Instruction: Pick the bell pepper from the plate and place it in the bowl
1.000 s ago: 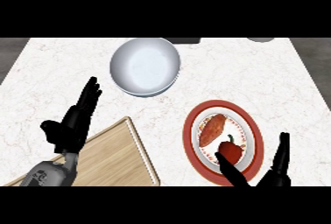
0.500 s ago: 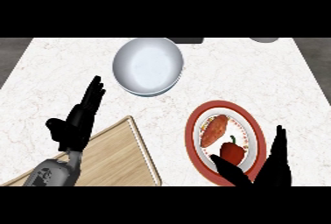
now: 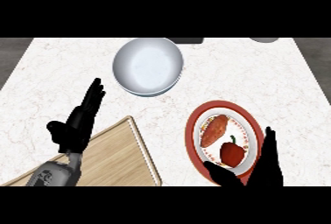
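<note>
Right hand now nearer the bell pepper on the plate, fingers spread, straight.

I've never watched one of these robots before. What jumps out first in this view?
The red-rimmed plate at lower right draws the eye, holding a red bell pepper beside an orange sweet potato. The black right hand sits open at the plate's near edge, thumb and fingers on either side of the pepper. Farther back stands a big white bowl, while the left hand rests open over a wooden cutting board at lower left.
</note>
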